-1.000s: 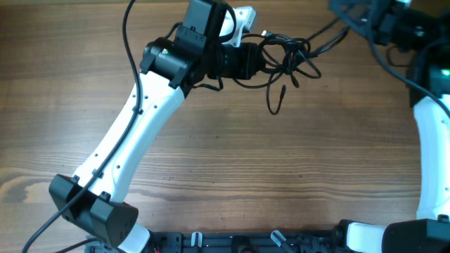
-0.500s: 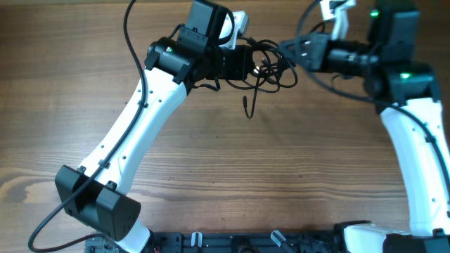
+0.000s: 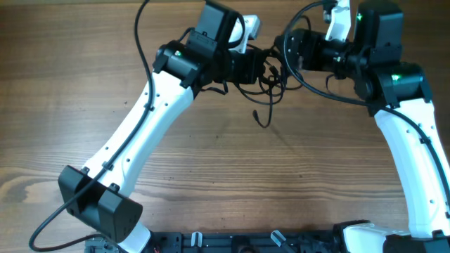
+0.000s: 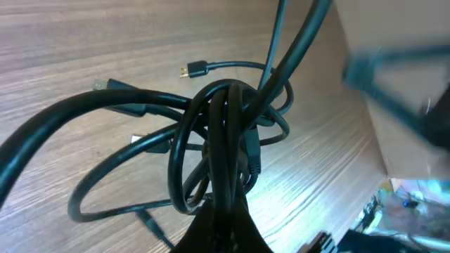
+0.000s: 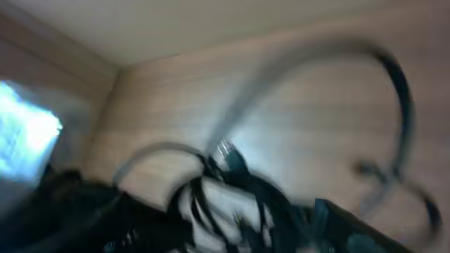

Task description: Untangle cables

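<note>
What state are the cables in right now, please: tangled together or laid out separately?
Tangled. In the left wrist view the cables cross in several overlapping loops, bunched where the left gripper pinches them.

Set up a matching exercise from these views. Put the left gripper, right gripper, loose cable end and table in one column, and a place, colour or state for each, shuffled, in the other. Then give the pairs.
Column one:
1. left gripper
2. right gripper
3. loose cable end
4. table

Column two:
A. brown wood grain
B. shut on the tangle of cables
C. trails out of the tangle toward the near table edge
D. close beside the tangle, on its right in the overhead view

Pairs: 1-B, 2-D, 3-C, 4-A
</note>
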`<state>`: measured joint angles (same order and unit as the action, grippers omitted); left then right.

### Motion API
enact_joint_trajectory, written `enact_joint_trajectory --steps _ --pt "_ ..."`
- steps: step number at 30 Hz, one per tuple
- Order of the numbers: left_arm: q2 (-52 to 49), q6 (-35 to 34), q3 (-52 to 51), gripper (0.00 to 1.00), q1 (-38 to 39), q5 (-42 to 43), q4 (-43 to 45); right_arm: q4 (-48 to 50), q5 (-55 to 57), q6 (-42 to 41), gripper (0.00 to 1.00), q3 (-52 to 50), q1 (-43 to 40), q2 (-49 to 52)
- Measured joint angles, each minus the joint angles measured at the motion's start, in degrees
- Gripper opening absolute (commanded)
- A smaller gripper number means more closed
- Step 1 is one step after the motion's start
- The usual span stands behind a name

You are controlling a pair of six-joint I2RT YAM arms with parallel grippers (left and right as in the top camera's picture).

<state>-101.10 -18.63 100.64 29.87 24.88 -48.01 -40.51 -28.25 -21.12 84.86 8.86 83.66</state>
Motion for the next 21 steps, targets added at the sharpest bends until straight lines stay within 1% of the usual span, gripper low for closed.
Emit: enact_joint_trajectory --steps 1,3,5,7,10,14,15,16,18,19,20,21 --pt "0.0 -2.12 -0.04 0.04 -1.01 -0.35 1.14 -2.47 0.17 0.02 0.61 0.0 0.0 0.0" --pt "0.0 -6.82 -0.11 0.04 -2.89 -1.16 3.37 -5.38 0.26 0.07 0.53 0.0 0.0 0.0" --pt "-0.02 -12.37 -0.11 0.04 -4.37 -1.51 5.27 -7.02 0.26 0.09 0.51 0.0 0.0 0.0" --pt "-0.02 -16.2 -0.11 0.04 -4.7 -1.44 5.64 -7.04 0.2 1.11 0.5 0.0 0.0 0.02" --pt "-0.02 -19.04 -0.11 0.04 -4.7 0.98 5.64 -5.95 0.17 3.89 0.5 0.0 0.39 1.46" --pt "-0.02 -19.89 -0.11 0.04 -4.7 6.16 5.68 -2.03 0.07 6.05 0.48 0.0 0.48 6.64" --pt "-0.02 -20.06 -0.11 0.04 -4.7 7.5 5.68 -0.72 0.0 6.25 0.45 0.0 0.48 8.57" --pt "-0.04 -20.09 -0.11 0.04 -4.7 8.11 5.66 -0.11 -0.22 6.29 0.36 0.0 0.48 9.77" --pt "-0.17 -20.11 -0.11 0.04 -4.7 8.74 5.66 1.22 -1.75 6.38 0.27 0.0 0.61 11.08" --pt "-0.22 -20.11 -0.11 0.04 -4.7 8.9 5.66 1.99 -2.6 6.67 0.2 0.0 0.83 11.52" --pt "-0.28 -20.11 -0.11 0.04 -4.7 8.98 5.66 2.56 -3.28 6.86 0.09 0.0 0.87 11.72" --pt "-0.28 -20.11 -0.11 0.04 -4.7 9.07 5.66 2.95 -4.04 6.99 0.04 0.0 0.92 11.74"
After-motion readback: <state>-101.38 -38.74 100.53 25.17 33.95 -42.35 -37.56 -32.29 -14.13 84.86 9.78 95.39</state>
